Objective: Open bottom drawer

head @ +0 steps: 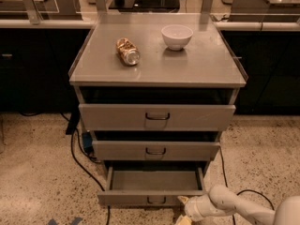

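The bottom drawer (140, 198) is the narrowest grey front, low on the cabinet, pulled out so its plain grey tray (154, 181) shows. Its small dark loop handle (156, 200) sits at the centre of the front. My gripper (182, 215) is at the end of the white arm (225, 204), low at the frame's bottom edge, just right of and below the handle, near the drawer front's right end. Its lower finger's tip is cut off by the frame edge.
The middle drawer (156, 150) and top drawer (157, 116) stand slightly out above. A crushed can (128, 51) and a white bowl (176, 36) rest on the cabinet top (211, 69). Black cables (79, 158) trail on the speckled floor at the left.
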`<control>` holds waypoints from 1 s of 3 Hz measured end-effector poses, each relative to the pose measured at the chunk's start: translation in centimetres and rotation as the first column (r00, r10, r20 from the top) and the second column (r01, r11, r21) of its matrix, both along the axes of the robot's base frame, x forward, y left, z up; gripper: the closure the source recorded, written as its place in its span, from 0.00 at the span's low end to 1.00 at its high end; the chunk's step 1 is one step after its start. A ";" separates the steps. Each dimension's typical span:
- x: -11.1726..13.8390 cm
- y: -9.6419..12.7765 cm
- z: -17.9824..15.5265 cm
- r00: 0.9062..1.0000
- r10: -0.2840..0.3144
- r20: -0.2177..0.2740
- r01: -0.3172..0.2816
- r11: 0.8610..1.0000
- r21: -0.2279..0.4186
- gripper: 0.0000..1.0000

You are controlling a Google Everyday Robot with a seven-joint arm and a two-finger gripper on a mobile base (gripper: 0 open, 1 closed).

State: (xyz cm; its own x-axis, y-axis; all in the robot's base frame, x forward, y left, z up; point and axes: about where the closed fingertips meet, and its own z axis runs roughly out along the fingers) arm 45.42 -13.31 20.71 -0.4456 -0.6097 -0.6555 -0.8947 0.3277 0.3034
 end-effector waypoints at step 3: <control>1.2 1.0 4.3 0.997 0.036 0.072 -0.039 0.998 0.043 0.00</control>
